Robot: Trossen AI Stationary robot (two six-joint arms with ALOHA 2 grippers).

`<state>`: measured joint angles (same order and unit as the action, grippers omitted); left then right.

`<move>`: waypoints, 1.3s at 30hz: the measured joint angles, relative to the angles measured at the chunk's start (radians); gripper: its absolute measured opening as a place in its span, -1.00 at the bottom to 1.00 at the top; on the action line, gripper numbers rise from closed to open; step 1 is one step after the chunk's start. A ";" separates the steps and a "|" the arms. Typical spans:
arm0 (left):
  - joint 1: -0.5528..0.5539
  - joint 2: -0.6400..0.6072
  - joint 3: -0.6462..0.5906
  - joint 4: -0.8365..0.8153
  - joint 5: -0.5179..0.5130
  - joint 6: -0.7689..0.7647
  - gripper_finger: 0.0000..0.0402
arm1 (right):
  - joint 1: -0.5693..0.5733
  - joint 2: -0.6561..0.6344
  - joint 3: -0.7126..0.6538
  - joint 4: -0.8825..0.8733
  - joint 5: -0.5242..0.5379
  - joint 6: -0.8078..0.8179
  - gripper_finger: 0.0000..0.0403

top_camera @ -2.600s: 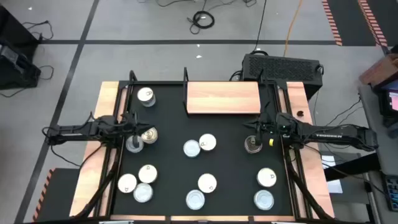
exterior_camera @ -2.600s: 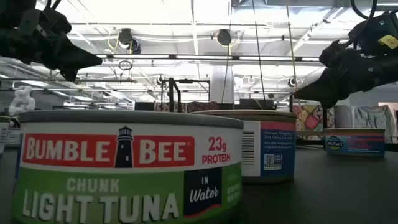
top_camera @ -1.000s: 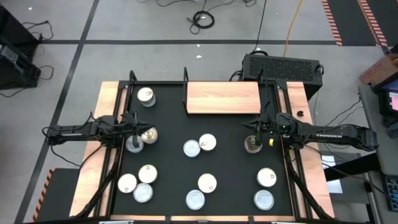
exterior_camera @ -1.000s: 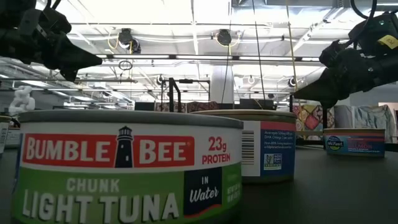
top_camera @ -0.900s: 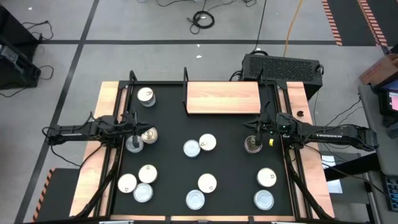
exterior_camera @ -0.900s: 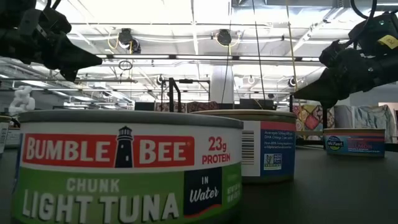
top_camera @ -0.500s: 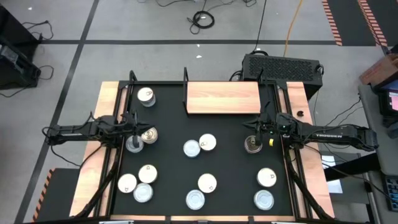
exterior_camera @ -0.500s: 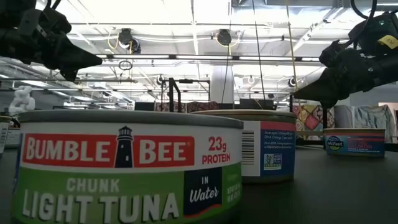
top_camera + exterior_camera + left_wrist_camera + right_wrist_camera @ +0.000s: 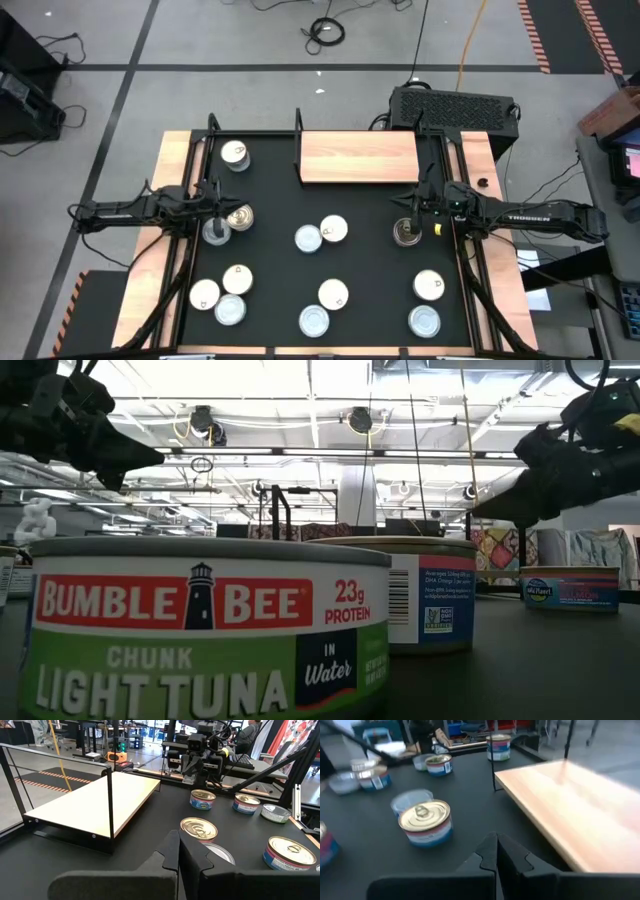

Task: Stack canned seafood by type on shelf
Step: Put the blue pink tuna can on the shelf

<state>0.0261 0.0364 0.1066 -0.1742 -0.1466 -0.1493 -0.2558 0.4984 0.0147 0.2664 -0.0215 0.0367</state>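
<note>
A: Where do we stand? In the high view the shelf [image 9: 358, 157] sits bare at upper centre of the frame, and every tin is still down on the black mat [image 9: 370, 265].

B: Right. Our left gripper [image 9: 217, 208] hangs at the left edge of the mat, fingers pressed together on nothing. Our right gripper [image 9: 410, 213] is at the right edge, likewise closed and empty.

A: So which tin lies closest to which arm?

B: For the left, the gold-topped tin [image 9: 238, 217] is just beside the fingertips, a little toward lower right in the frame, with a pale tin [image 9: 216, 232] touching it below. For the right, the dark-topped tin [image 9: 406, 233] sits directly below the gripper in the frame, almost under it.

A: And the shelf from there?

B: Up and inward for both arms. The right gripper is nearer the shelf's right end; in the right wrist view the board [image 9: 570, 810] fills the frame's right side, with a gold tin [image 9: 426, 823] at left centre.

A: Then we judge either arm must open first, then drop onto its neighbour.

B: Agreed. The tins are round, so no axis to match.
</note>
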 joint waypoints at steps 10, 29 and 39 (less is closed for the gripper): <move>0.000 0.000 0.000 0.018 -0.010 0.283 -0.98 | 0.000 0.000 0.000 0.013 -0.001 -0.075 -1.00; 0.000 0.002 0.001 0.248 -0.119 -0.158 -0.98 | 0.002 0.001 0.029 0.194 -0.037 0.384 -1.00; 0.000 0.089 0.044 0.343 0.087 -0.113 -0.98 | 0.108 0.059 0.289 -0.045 -0.111 0.471 -0.85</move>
<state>0.0261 0.1252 0.1508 0.1685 -0.0598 -0.2628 -0.1479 0.5570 0.3041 0.2215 -0.1321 0.5080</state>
